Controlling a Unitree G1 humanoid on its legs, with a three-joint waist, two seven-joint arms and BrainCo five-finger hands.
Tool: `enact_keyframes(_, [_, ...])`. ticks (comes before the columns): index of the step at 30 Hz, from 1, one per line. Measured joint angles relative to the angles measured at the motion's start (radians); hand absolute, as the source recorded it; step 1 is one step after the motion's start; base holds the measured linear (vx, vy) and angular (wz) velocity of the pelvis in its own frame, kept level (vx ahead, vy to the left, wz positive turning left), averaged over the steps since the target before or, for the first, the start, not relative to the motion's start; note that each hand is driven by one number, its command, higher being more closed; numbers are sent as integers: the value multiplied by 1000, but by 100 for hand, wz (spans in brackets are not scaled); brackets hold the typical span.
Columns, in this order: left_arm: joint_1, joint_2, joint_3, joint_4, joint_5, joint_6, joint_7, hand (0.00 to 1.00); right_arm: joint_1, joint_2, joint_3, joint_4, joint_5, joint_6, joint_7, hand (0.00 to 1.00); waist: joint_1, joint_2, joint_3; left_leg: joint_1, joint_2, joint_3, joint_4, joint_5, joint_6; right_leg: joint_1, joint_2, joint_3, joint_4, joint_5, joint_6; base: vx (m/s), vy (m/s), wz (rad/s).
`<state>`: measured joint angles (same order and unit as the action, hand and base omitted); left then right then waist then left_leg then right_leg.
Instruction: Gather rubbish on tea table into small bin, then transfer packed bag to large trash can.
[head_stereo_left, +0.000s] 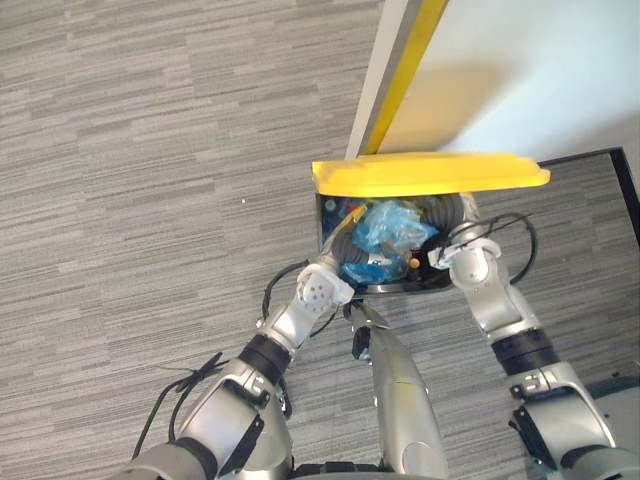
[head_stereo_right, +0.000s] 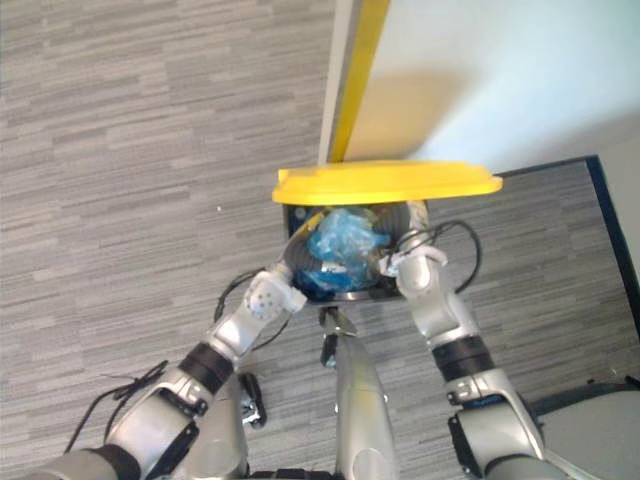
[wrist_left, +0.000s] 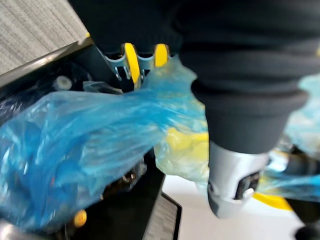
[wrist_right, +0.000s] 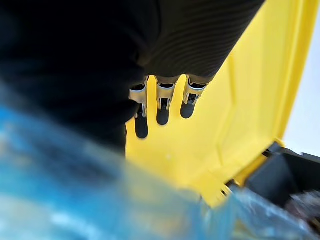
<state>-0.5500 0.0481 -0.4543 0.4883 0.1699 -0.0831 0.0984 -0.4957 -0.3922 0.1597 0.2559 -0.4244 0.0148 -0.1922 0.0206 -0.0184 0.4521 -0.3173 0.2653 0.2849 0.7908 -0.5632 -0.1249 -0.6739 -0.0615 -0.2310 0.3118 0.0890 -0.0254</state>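
The large black trash can (head_stereo_left: 400, 287) stands on the floor by the wall with its yellow lid (head_stereo_left: 430, 172) swung up. A crumpled blue plastic bag (head_stereo_left: 390, 228) of rubbish lies inside the can's opening. My left hand (wrist_left: 240, 75) reaches into the can from the left side, with the blue bag (wrist_left: 75, 150) spread right against it and its thumb (wrist_left: 232, 185) sticking out free. My right hand (wrist_right: 161, 107) is at the can's right side above the bag, its fingers straight and pointing at the underside of the lid (wrist_right: 240, 115), holding nothing.
A white wall with a yellow and grey edge strip (head_stereo_left: 405, 75) rises just behind the can. Grey striped carpet (head_stereo_left: 150, 200) spreads to the left. A darker floor area with a black border (head_stereo_left: 590, 215) lies to the right.
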Motion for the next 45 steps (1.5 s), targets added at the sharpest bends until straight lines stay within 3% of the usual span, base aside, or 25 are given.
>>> enact_keyframes(7, [183,68,53,-85,-133,-32,-43,0,97,24,-44,90,-40,5,26,0,21,0,0,63,-15,-30,-17,4,8,65,-21,-12,14,-12,16,-33,-13,11])
enact_keyframes(13, [419,138,251,-62,-200,-41,-66,0,243,46,-110,139,-47,4,51,0,38,0,-1,132,-25,-87,-17,6,12,148,-47,-47,64,-55,31,-57,-19,24])
enact_keyframes(17, [535,154,397,110,-211,-36,-69,0,314,69,-130,169,-47,1,72,0,47,-6,-6,216,-40,-103,-15,6,13,226,-67,-54,105,-92,54,-87,5,16])
enact_keyframes(22, [618,167,470,248,-160,-18,-82,0,388,129,-161,194,-36,-11,79,0,55,-55,-42,250,-68,-68,-21,15,29,262,-75,-30,44,-50,67,-141,46,-14])
enact_keyframes(24, [636,163,482,274,-150,-16,-78,0,457,191,-194,186,-1,-18,82,0,54,-79,-73,256,-67,-38,-66,44,47,264,-82,-37,6,-71,85,-175,29,-34])
enact_keyframes(26, [648,159,504,294,-142,-9,-71,0,530,243,-196,179,34,-19,85,0,34,-84,-102,274,-63,-10,-148,100,32,218,-94,-21,144,-78,27,-73,-83,-17])
enact_keyframes(27, [658,150,518,299,-133,2,-57,0,592,272,-197,173,44,-18,88,0,26,-83,-118,305,-61,-5,-221,139,16,211,-95,-1,310,-105,2,30,-154,4])
enact_keyframes(28, [665,148,517,299,-132,5,-55,0,629,285,-197,164,59,-18,90,0,21,-81,-132,317,-58,-6,-254,156,7,217,-95,9,381,-133,6,134,-205,13])
enact_keyframes(29, [685,138,517,290,-131,7,-54,0,703,309,-200,142,90,-28,93,0,12,-80,-165,321,-54,-15,-290,171,-7,252,-93,53,473,-198,24,188,-183,23])
enact_keyframes(30, [687,125,517,272,-124,9,-54,0,766,339,-214,140,120,-42,94,0,-3,-94,-187,309,-60,-30,-285,165,-18,301,-62,92,396,-302,64,191,-182,22])
enact_keyframes(31, [685,120,519,272,-120,9,-54,0,777,351,-221,147,127,-44,95,0,-6,-89,-194,303,-60,-36,-285,165,-19,316,-51,93,360,-321,46,142,-156,-14])
enact_keyframes(32, [684,59,535,284,-108,9,-55,0,778,354,-236,194,158,-45,95,0,2,-42,-218,300,-41,-43,-335,187,14,336,8,94,243,-272,40,118,-144,-53])
enact_keyframes(33, [691,4,551,292,-82,10,-57,0,781,360,-243,211,183,-50,95,0,4,-14,-237,317,-10,-13,-396,239,-3,329,10,101,335,-301,17,112,-142,-50])
enact_keyframes(34, [687,-1,556,285,-75,10,-55,0,789,374,-257,219,195,-59,94,0,-4,-28,-245,336,-33,-3,-406,249,-19,336,-20,108,370,-327,23,153,-123,-35])
enact_keyframes(35, [673,1,555,300,-74,10,-52,0,774,392,-276,289,196,-64,92,0,-8,-48,-262,354,-52,14,-425,256,-28,383,-9,138,302,-385,8,106,-96,-26])
enact_keyframes(36, [668,-25,572,319,-74,11,-34,0,742,387,-285,341,209,-62,92,0,-4,-23,-284,354,-27,30,-428,261,-25,399,14,135,259,-355,8,74,-59,-39])
enact_keyframes(38, [668,-61,596,356,-74,12,-17,0,719,391,-303,418,226,-63,85,0,-4,-12,-338,364,-23,53,-478,280,-9,404,36,144,202,-326,6,8,-14,-32])
enact_keyframes(45, [659,-70,674,410,-91,18,-14,0,643,392,-380,564,271,-43,68,0,-5,20,-362,422,-45,99,-601,335,-26,466,54,182,41,-227,13,-50,69,-14])
